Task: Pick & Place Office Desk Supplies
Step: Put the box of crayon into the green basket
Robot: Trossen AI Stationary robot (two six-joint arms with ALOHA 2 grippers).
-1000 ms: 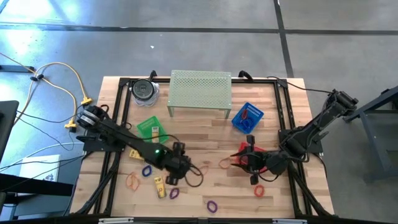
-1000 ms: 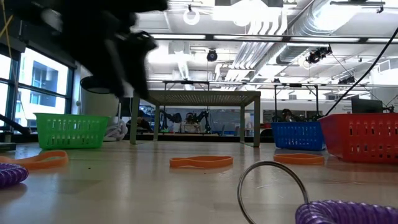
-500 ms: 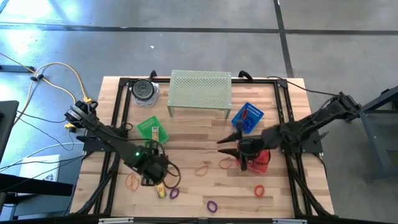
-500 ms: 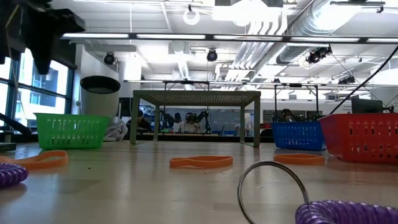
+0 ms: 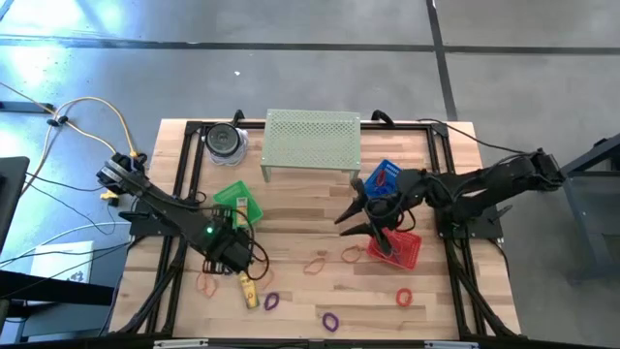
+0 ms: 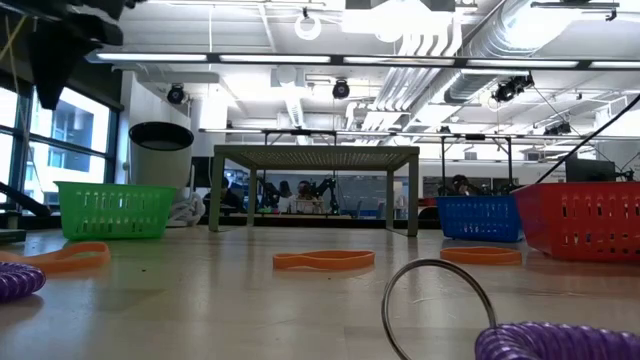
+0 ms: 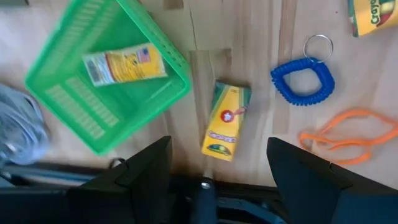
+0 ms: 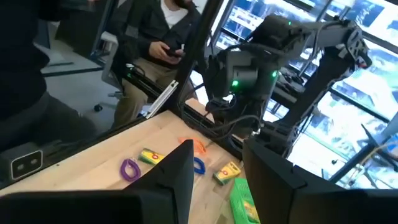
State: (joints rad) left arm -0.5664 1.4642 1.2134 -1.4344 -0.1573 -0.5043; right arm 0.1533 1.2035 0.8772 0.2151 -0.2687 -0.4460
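Loose supplies lie on the near half of the table: orange-tan bands, purple loops, a red loop and yellow pieces. My left gripper hovers open beside the green basket. Its fingers stand either side of a yellow box lying flat on the wood, with a blue coil loop and an orange band beside it. My right gripper is partly open and empty, raised between the blue basket and the red basket.
The pale green perforated stand and the dark-lidded jar stand at the far edge. A yellow pack lies in the green basket. A black frame runs round the table. A seated person shows beyond the table's left side.
My left gripper has swung from the table's middle toward its left, ending beside the green basket. My right gripper has risen from over the red basket and moved toward the far edge and the left, turning its fingers more level.
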